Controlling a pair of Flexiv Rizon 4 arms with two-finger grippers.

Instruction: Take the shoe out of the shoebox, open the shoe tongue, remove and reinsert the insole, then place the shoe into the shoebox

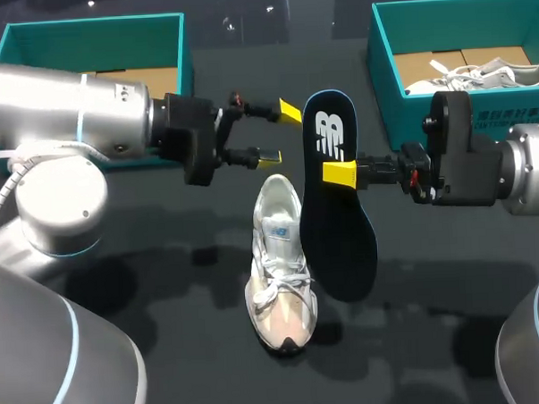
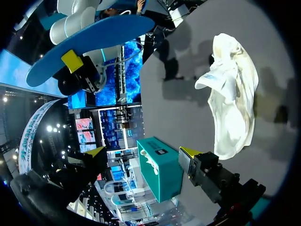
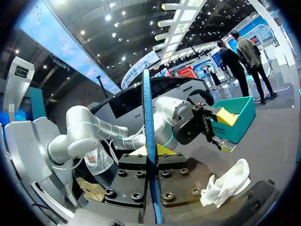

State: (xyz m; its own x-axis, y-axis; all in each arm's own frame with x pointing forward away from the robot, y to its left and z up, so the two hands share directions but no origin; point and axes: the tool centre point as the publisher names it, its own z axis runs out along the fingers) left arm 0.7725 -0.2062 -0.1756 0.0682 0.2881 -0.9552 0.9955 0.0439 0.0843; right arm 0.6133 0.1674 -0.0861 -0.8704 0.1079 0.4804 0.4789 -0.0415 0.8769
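Pinched by one edge in the right end effector, the insole hung at the shoe's 3 o'clock and might have slipped free; the left end effector gaped empty at 11 o'clock.

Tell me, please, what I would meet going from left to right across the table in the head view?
Open teal cardboard shoebox → white mesh lace-up sneaker → dark blue foam insole → second teal cardboard shoebox.
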